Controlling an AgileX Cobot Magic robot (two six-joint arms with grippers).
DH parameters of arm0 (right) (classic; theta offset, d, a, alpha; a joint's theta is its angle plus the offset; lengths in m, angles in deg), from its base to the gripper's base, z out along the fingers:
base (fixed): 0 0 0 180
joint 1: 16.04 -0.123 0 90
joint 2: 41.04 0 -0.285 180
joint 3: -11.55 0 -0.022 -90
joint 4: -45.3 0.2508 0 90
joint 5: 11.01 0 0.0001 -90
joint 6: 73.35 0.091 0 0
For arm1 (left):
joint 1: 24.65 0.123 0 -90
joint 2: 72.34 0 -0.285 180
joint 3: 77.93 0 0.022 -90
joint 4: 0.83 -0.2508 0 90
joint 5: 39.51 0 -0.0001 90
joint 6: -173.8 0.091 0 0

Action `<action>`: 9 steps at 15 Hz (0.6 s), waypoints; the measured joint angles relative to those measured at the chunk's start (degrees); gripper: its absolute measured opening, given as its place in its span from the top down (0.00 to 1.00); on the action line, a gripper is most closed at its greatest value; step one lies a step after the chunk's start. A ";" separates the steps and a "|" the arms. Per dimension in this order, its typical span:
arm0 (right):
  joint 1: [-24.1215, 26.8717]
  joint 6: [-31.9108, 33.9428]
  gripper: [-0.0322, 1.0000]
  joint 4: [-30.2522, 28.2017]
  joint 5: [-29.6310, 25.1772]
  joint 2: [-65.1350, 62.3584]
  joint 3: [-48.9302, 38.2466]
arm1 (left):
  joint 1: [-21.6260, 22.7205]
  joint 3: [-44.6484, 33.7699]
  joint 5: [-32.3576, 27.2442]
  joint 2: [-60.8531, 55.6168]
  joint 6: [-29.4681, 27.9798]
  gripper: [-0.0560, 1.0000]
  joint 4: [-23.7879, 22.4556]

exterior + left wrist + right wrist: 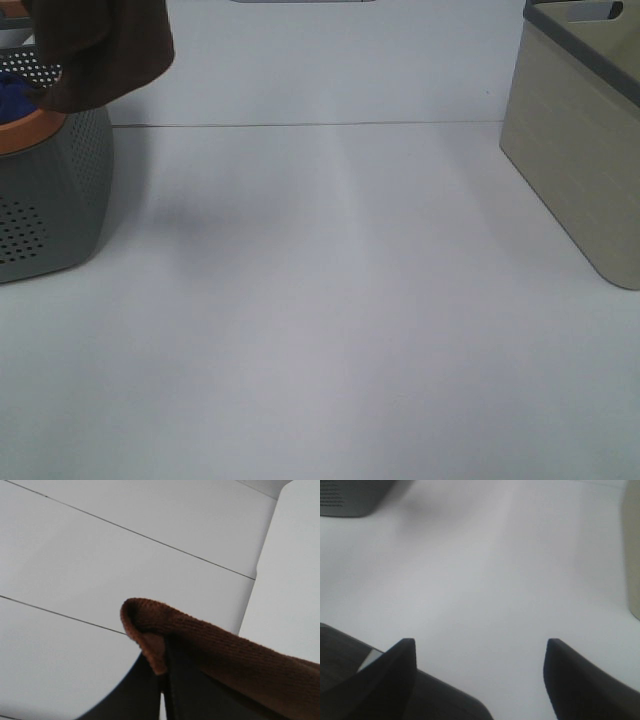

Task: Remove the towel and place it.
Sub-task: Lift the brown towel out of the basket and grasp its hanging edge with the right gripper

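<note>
The dark brown towel [100,50] hangs in the air at the top left of the exterior high view, above the grey perforated basket [55,200]. In the left wrist view my left gripper [162,680] is shut on a fold of the towel [210,650], which drapes over the dark fingers. The left gripper itself is out of frame in the exterior high view. My right gripper [480,665] is open and empty above the white table, with both dark fingers [395,670] wide apart. The towel's white tag is not visible.
The grey basket has an orange rim [30,130] and holds a blue cloth [15,95]. A beige bin [585,150] with a grey rim stands at the right. The white table [330,300] spreads between them. The basket's corner shows in the right wrist view [350,497].
</note>
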 joint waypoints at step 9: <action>0.00 -56.55 0.36 52.54 3.72 31.40 0.00 | -11.06 0.00 7.62 6.42 1.26 0.95 0.17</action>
